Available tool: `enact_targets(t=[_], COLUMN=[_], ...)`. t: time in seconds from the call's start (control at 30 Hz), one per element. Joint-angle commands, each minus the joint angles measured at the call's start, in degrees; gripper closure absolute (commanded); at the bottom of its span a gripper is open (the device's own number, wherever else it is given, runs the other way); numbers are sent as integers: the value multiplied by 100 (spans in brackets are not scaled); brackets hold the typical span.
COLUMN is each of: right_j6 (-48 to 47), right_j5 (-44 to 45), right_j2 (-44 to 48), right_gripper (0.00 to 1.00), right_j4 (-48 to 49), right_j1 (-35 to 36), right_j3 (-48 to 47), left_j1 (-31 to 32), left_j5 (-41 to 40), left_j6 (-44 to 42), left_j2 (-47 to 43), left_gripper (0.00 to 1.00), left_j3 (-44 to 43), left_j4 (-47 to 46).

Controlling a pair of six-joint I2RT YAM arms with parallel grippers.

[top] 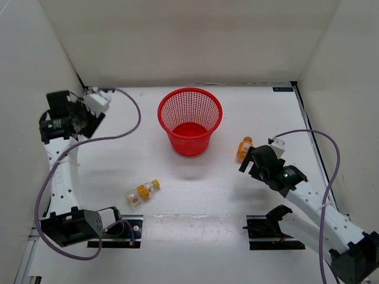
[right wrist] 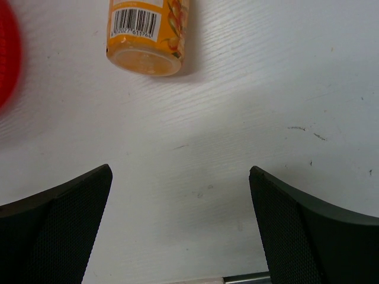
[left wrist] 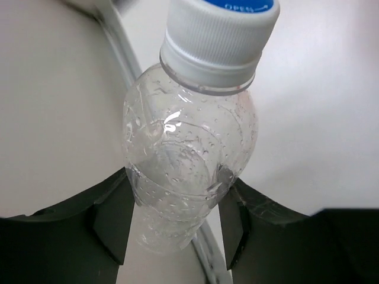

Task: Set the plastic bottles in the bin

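Clamping clear bottle, left end effector, beside left wall

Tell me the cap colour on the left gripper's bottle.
White cap with a blue top, on the clear bottle; left wrist view shows it best.

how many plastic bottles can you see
3: a clear bottle held in the left tool, a yellow-capped bottle lying on the table front-left, and an orange bottle by the open right tool.

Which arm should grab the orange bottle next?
Right. The right gripper is open and sits just short of the orange bottle, fingers facing it. The left gripper is far off and shut on a clear bottle.
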State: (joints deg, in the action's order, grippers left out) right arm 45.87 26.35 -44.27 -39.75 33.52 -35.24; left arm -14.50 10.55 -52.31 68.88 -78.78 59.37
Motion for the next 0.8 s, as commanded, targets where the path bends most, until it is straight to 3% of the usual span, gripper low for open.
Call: enact_targets(t=[0.0,0.07,0.1,0.2,0.33,0.47,0.63,0.77], right_j6=[107,159,333,467,240,-113,-429,-753], right_j5=[292,292,292,371,266,29,-648,-780], right_j2=[-545,-731,-880,-1101,-1426,-2074,-2910,-3253], right_gripper=[0,0,0,0,0,0,0,0], right_j4=[-226,-375,-376,-446,-323,-270,-270,72], right_j1=[23,23,-46,-266,-679,-1424,-2050,-2174], right_j3=[-544,-738,-738,-887,-1202,-1695,-2092,-2153], left_j1=[35,149,254,965,2237,3099,3708,3963], left_j5=[1500,2054,2561,3023,2867,2409,2356,2303], left_j6=[1695,2539,2760,3183,3587,3711,3649,3597], left_j2=[46,117,178,537,1345,2477,3236,3754], left_gripper=[61,53,53,53,52,52,52,46], left_j3=[-1224,-1736,-1833,-2307,-2957,-3800,-3987,-3925], left_j4=[-618,-1362,-1585,-1833,-1833,-1833,-1833,-1833])
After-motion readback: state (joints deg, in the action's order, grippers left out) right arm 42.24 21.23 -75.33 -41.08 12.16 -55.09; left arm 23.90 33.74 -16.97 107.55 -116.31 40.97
